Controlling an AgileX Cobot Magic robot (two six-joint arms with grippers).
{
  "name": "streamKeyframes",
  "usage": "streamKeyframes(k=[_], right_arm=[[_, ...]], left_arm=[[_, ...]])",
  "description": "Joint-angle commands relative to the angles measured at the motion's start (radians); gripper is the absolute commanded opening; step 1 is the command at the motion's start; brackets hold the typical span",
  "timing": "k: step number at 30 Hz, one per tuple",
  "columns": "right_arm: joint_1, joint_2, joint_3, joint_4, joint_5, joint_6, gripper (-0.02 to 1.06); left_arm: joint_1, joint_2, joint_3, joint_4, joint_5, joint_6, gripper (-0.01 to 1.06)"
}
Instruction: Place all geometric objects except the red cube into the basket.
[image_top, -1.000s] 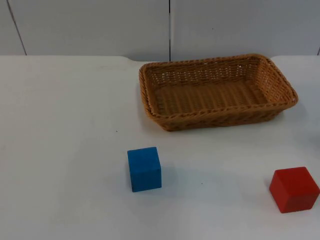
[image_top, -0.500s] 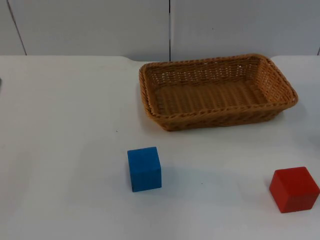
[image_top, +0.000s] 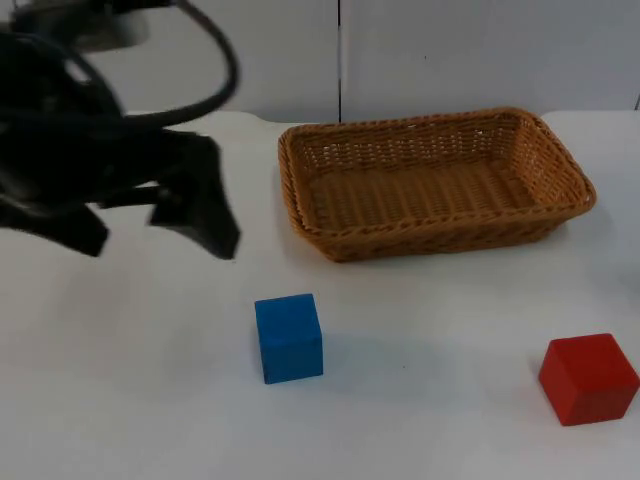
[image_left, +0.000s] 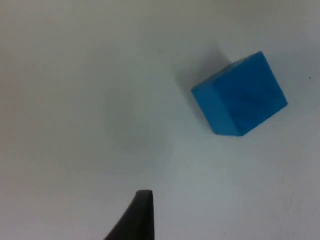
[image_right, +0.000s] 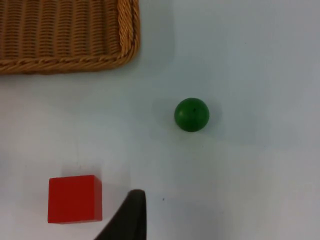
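While the left gripper hangs above the table to the left of the basket, its two fingers stand wide apart with nothing between them, one fingertip nearer the basket and the other farther out on the far side from it. It is up and to the left of the blue cube, well apart from it and touching nothing.

That cube sits on the table in front of the basket's left end, clear of the wicker. From the left wrist view the cube lies on bare table, one corner turned toward the camera, with a black fingertip short of it.

Off to the right of the blue cube, in front of the basket's right end, sits the red cube, also clear of the basket. The basket holds nothing that can be seen.

From the right wrist view, the basket's corner, the red cube and a green ball all rest on the table; the ball lies apart from the basket's corner and apart from the red cube. One fingertip of the right gripper stands just beside the red cube there; whether its jaws are wide or narrow I cannot tell.
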Motion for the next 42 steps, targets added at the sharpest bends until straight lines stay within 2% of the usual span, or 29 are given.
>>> streamKeyframes(k=[1, 4, 6, 7, 11, 17, 23, 31, 38, 41, 42], right_arm=[[-0.009, -0.003, -0.006, -0.005, -0.003, 0.000, 1.05], [-0.009, -0.003, -0.006, -0.005, -0.002, 0.000, 1.05], [-0.009, -0.003, -0.006, -0.005, -0.006, 0.000, 1.05], [-0.009, -0.003, -0.006, -0.005, -0.006, 0.000, 1.05], [-0.009, -0.003, -0.006, -0.005, -0.007, 0.000, 1.05], [-0.009, -0.003, -0.006, -0.005, -0.007, 0.000, 1.05], [-0.009, -0.003, -0.006, -0.005, -0.012, -0.002, 1.05], [-0.009, -0.003, -0.006, 0.005, -0.010, -0.002, 1.05], [-0.009, -0.003, -0.006, 0.005, -0.010, -0.002, 1.05], [-0.009, -0.003, -0.006, 0.007, -0.010, -0.002, 1.05], [-0.009, -0.003, -0.006, 0.009, -0.010, -0.002, 1.05]], left_arm=[[-0.037, 0.067, -0.051, 0.017, -0.019, -0.068, 1.05], [-0.081, 0.173, -0.135, 0.050, -0.031, -0.171, 1.05], [-0.110, 0.245, -0.196, 0.121, -0.017, -0.285, 1.05], [-0.110, 0.245, -0.196, 0.121, -0.017, -0.285, 1.05], [-0.162, 0.365, -0.312, 0.288, 0.040, -0.518, 1.05], [-0.206, 0.475, -0.383, 0.297, 0.040, -0.648, 1.05], [-0.211, 0.594, -0.386, 0.350, 0.035, -0.767, 1.05], [-0.211, 0.653, -0.386, 0.339, -0.038, -0.785, 1.05], [-0.211, 0.653, -0.386, 0.316, -0.044, -0.790, 1.05], [-0.211, 0.653, -0.386, 0.300, -0.049, -0.792, 1.03], [-0.213, 0.653, -0.386, 0.288, -0.049, -0.792, 0.99]])
